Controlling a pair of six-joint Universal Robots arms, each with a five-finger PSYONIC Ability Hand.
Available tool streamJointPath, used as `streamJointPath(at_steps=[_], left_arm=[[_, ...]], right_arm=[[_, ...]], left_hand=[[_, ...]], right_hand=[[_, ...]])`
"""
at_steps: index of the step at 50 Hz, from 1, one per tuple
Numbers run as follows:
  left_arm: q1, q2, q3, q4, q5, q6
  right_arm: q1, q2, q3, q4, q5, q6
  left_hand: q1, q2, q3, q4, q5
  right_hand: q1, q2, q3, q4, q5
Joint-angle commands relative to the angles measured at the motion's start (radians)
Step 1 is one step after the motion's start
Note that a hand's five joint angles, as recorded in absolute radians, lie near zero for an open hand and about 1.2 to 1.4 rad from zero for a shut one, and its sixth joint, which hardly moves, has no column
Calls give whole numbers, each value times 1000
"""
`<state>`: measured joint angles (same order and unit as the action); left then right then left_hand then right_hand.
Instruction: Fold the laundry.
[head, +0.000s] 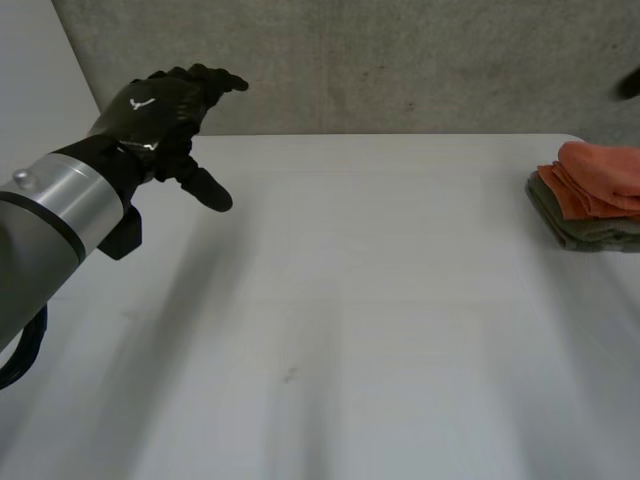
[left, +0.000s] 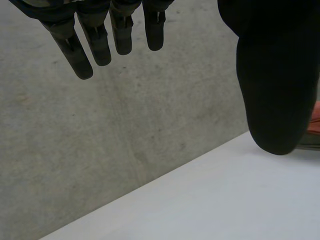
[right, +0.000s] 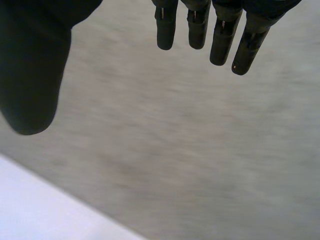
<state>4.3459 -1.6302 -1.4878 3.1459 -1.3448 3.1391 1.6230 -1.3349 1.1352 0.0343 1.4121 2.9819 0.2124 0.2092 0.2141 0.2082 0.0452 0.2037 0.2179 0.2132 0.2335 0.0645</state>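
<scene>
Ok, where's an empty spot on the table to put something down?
Nearly the whole white table is bare, from under the left hand across to the folded cloth stack. Only that far right corner, where the stack sits, is taken.

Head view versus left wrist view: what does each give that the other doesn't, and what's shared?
Head view: the left arm, the back of the left hand raised near the table's far left corner, and most of the stack of folded cloths, orange on top of olive, at the far right edge. Left wrist view: the palm side, fingers and thumb straight, holding nothing. Shared: the table, the concrete wall, and a sliver of that stack beside the thumb.
</scene>
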Motion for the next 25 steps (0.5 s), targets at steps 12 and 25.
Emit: streamJointPath(at_steps=[12, 25], left_arm=[[31, -11, -6, -6, -136, -14], [26, -13, -12, -9, -136, -16]], right_arm=[[370, -26, 402, -258, 102, -24], [362, -35, 400, -267, 177, -51]], left_hand=[[-37, -34, -39, -33, -44], [-37, -34, -39, -33, -44]], right_hand=[[-29, -43, -39, -59, -64], [-29, -43, -39, -59, -64]])
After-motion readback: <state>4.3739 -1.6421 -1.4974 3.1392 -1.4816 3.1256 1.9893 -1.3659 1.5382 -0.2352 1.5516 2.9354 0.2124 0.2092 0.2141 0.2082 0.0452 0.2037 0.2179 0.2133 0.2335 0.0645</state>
